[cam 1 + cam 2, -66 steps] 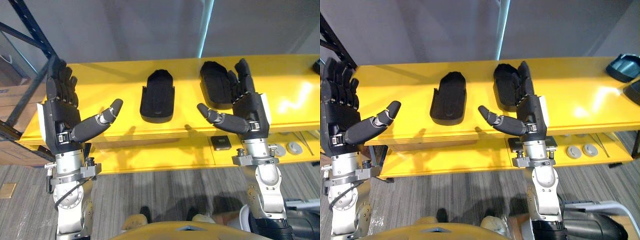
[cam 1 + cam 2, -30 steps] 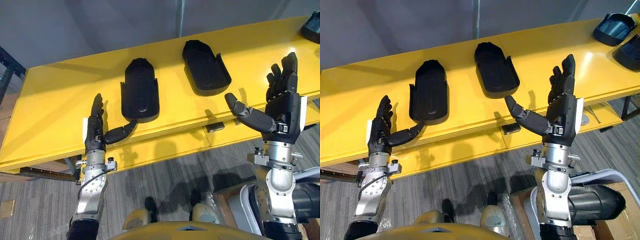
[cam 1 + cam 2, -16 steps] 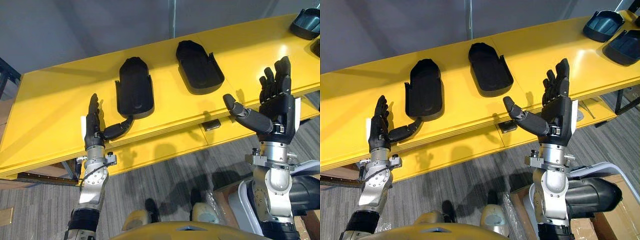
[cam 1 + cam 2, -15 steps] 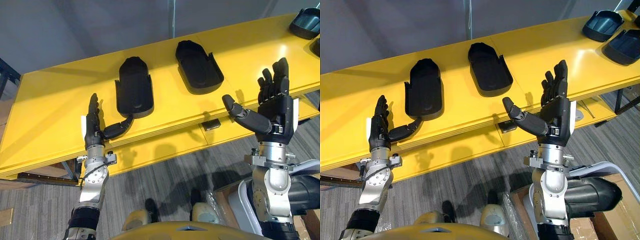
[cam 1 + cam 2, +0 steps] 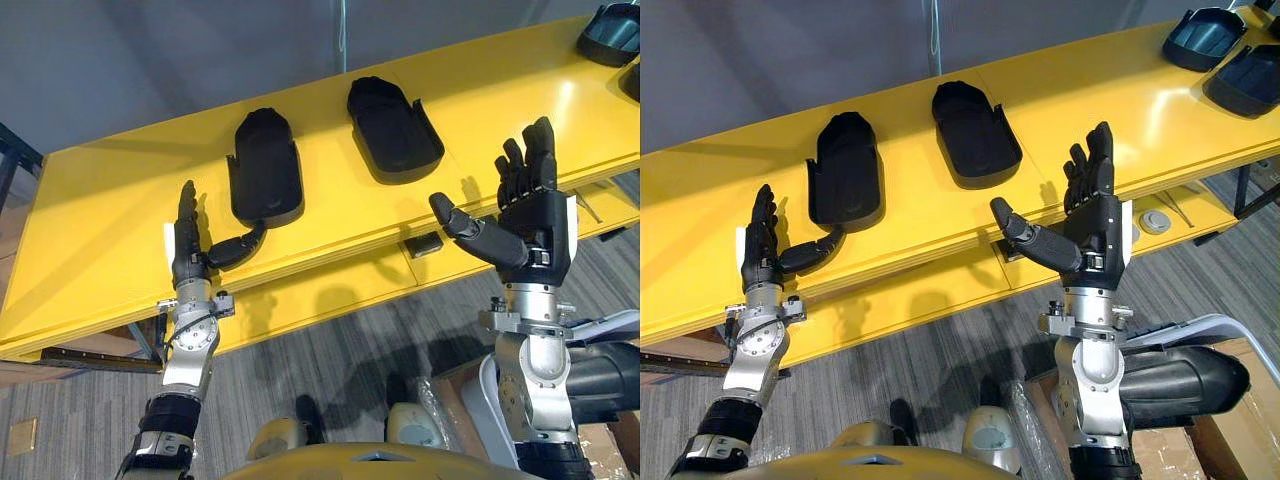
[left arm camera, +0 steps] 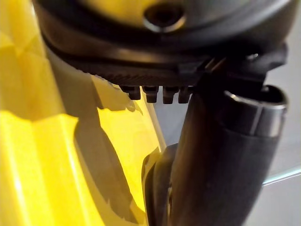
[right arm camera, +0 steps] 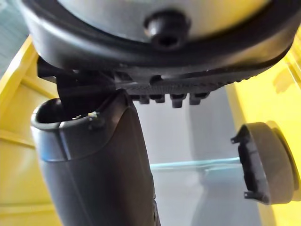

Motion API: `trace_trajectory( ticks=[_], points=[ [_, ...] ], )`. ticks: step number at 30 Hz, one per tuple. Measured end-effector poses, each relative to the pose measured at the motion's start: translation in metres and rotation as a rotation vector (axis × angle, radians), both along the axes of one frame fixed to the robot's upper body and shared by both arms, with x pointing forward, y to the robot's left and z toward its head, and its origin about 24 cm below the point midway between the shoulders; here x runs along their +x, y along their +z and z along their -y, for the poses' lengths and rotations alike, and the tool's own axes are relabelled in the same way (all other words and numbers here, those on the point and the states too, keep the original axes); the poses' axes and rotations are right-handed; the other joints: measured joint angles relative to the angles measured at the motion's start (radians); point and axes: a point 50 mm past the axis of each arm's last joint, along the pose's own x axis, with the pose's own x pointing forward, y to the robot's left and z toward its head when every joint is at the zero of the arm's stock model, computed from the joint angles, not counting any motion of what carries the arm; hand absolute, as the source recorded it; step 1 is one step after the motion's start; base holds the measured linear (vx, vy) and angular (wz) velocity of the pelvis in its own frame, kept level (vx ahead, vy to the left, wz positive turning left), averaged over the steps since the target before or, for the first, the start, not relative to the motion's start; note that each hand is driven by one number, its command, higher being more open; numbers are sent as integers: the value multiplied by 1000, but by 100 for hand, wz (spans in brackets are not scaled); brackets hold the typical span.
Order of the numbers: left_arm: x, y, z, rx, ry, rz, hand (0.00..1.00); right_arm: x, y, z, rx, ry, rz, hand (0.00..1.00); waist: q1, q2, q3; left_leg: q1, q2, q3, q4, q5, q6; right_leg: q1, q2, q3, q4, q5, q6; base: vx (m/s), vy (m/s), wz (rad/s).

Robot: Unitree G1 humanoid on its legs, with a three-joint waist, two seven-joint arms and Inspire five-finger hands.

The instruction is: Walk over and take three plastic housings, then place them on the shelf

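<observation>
— What is the biggest thing there?
— One long yellow worktop [image 5: 100, 230], running from the near left to the far right.
— How many housings lie on it?
— Two black plastic ones, side by side and apart, in the middle. The left housing [image 5: 265, 165] and the right housing [image 5: 393, 128] are each a long, shallow, matte trough, rounded at the far end, hollow side up. Two more dark shells [image 5: 1203, 38] sit at the far right end; the nearer one [image 5: 1245, 80] is cut off by the edge.
— And the hands?
— Two, both released and holding nothing. The left hand [image 5: 187, 255] has straight fingers, its thumb reaching to the left housing's near end; I cannot tell whether it touches. The right hand [image 5: 530, 225] is spread open above the worktop's near edge, right of the right housing.
— Anything smaller?
— On the lower shelf [image 5: 940, 290], one black block [image 5: 430, 244] and two grey discs [image 5: 1155, 222], partly hidden.
</observation>
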Motion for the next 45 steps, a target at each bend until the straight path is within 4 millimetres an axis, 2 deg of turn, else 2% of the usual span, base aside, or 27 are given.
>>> trace_trajectory(
  ticks=[11,17,29,36,41,43,45],
  points=[
    [1,1,-1,-81,-11,8,100,2,3,-1,0,5,16,100,2,-3,2,14,0,6,-2,0,0,9,0,6,-1,1,0,-2,2,-1],
    [2,6,2,-200,-49,45,100,2,3,-3,-2,15,14,100,1,-7,4,15,0,6,-2,0,0,10,0,7,-1,2,0,0,0,0],
    [3,6,4,-274,-68,58,100,2,0,-6,3,26,2,100,-18,-13,8,22,0,8,-3,0,0,15,0,9,-1,2,1,0,0,0],
    [7,11,4,-317,-70,82,100,0,-4,-7,2,32,-18,100,-19,-27,17,28,0,12,-3,0,0,19,0,13,-2,4,1,0,0,0],
    [9,12,6,-345,-65,98,100,2,-8,-14,-78,92,-64,100,-22,-33,19,29,0,13,-3,0,1,20,0,13,-2,5,1,0,0,0],
    [9,12,8,-358,-53,112,100,3,-10,-21,-123,140,-85,100,-20,-33,19,29,0,11,-3,0,1,21,0,11,-3,5,1,0,0,2],
    [7,15,8,-365,-17,146,100,6,-13,-36,-184,244,-112,100,-18,-33,19,26,-1,7,-2,0,1,22,0,7,-3,5,1,0,0,5]
  ],
)
